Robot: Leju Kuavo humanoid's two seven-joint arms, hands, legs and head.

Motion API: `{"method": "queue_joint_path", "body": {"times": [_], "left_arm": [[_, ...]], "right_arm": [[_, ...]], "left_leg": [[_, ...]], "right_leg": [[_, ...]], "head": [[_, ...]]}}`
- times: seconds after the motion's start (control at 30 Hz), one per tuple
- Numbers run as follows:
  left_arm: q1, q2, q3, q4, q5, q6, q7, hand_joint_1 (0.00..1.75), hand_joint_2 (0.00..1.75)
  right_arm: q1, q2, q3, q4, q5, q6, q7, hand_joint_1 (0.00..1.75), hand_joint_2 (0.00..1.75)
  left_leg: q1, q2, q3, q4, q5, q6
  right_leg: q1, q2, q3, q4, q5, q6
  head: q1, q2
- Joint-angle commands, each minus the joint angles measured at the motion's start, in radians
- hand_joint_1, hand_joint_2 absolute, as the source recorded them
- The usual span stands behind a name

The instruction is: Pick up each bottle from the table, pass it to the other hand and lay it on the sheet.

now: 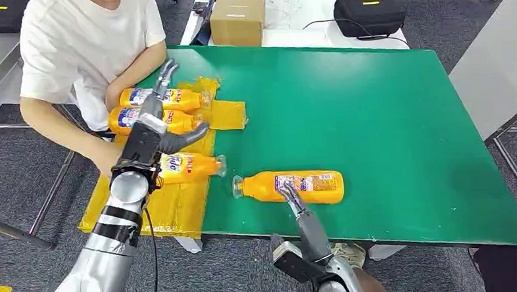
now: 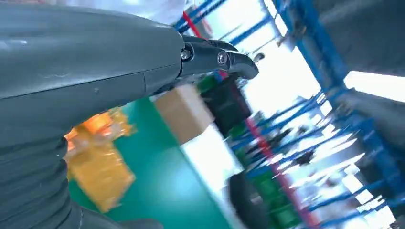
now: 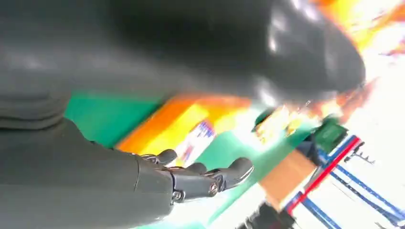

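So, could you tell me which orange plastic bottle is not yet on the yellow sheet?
The orange bottle by the right hand, lying alone on bare green table.

bottles: four orange, three lying on the yellow sheet point(image 1: 179, 202), one point(image 1: 290, 186) on the green table point(image 1: 386, 114) | sheet: one | cardboard box point(image 1: 238, 18): one | black cases point(image 1: 368, 13): two | person point(image 1: 87, 41): one

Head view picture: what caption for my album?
Right hand reaches the last bottle on the green table.
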Motion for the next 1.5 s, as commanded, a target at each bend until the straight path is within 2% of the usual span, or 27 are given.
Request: {"method": "queue_joint_path", "body": {"times": [0.03,0.17,0.47,0.53,0.63,0.77,1.03,1.13,1.27,1.5], "left_arm": [[0.126,-0.008,0.003,-0.24,0.098,0.02,0.003,0.0,1.75],[0.116,-0.005,0.003,-0.227,0.102,0.023,0.002,0.0,1.75],[0.116,-0.005,0.003,-0.227,0.102,0.023,0.002,0.0,1.75],[0.137,-0.005,-0.005,-0.243,0.107,0.029,-0.01,0.0,1.75],[0.171,-0.001,-0.029,-0.277,0.116,0.024,-0.016,0.0,1.75],[0.166,-0.002,-0.048,-0.275,0.115,0.025,-0.019,0.0,1.75],[0.145,-0.003,-0.049,-0.22,0.133,0.02,-0.005,0.0,1.75],[0.14,-0.008,-0.045,-0.198,0.144,0.022,0.004,0.0,1.75],[0.132,-0.013,-0.046,-0.179,0.149,0.023,0.008,0.0,1.75],[0.129,-0.005,-0.052,-0.144,0.15,0.02,0.012,0.0,1.75]], "right_arm": [[-0.187,-0.123,-0.079,0.103,0.1,-0.033,0.057,0.0,1.75],[-0.172,-0.114,-0.071,0.097,0.112,-0.042,0.062,0.0,1.75],[-0.172,-0.114,-0.071,0.097,0.112,-0.042,0.062,0.0,1.75],[-0.22,-0.135,-0.071,0.124,0.163,-0.075,0.096,0.0,1.75],[-0.311,-0.151,-0.066,0.186,0.199,-0.053,0.105,0.0,1.75],[-0.373,-0.133,-0.055,0.255,0.212,-0.012,0.122,0.0,1.75],[-0.414,-0.111,-0.042,0.399,0.187,0.041,0.12,0.0,1.75],[-0.433,-0.112,0.0,0.456,0.23,0.061,0.166,0.0,1.75],[-0.535,-0.104,0.047,0.592,0.293,0.091,0.258,0.0,1.75],[-0.577,-0.085,0.04,0.666,0.254,0.202,0.255,0.0,1.75]], "left_leg": [[0.0,0.004,0.004,0.0,-0.002,-0.001],[0.0,0.0,0.003,0.0,-0.001,-0.001],[0.001,0.0,0.002,0.0,-0.001,-0.001],[0.001,0.0,0.004,0.0,-0.001,-0.001],[0.0,0.004,0.003,0.0,-0.002,-0.001],[0.0,0.002,0.004,0.001,-0.002,-0.001],[0.001,0.0,0.004,0.0,-0.001,-0.001],[0.001,0.001,0.004,0.0,-0.001,-0.001],[0.001,0.001,0.005,0.0,-0.001,-0.001],[0.002,0.001,0.008,-0.001,0.001,-0.001]], "right_leg": [[0.0,0.004,0.003,0.0,-0.001,-0.001],[0.0,0.0,0.003,-0.001,-0.001,-0.001],[0.001,0.0,0.002,0.0,-0.001,-0.001],[0.001,0.001,0.003,-0.001,-0.001,-0.001],[0.0,0.004,0.001,0.0,0.0,-0.001],[0.0,0.002,0.003,0.0,-0.001,-0.002],[0.001,0.001,0.004,-0.001,-0.001,-0.001],[0.001,0.001,0.003,-0.001,0.0,-0.001],[0.001,0.001,0.004,0.0,0.0,-0.001],[0.002,-0.001,0.007,-0.002,0.002,-0.003]], "head": [[0.0,0.0],[0.0,0.0],[0.0,0.0],[0.0,0.0],[0.0,0.0],[0.0,0.0],[0.0,0.0],[0.0,0.0],[0.0,0.0],[0.0,0.0]]}}
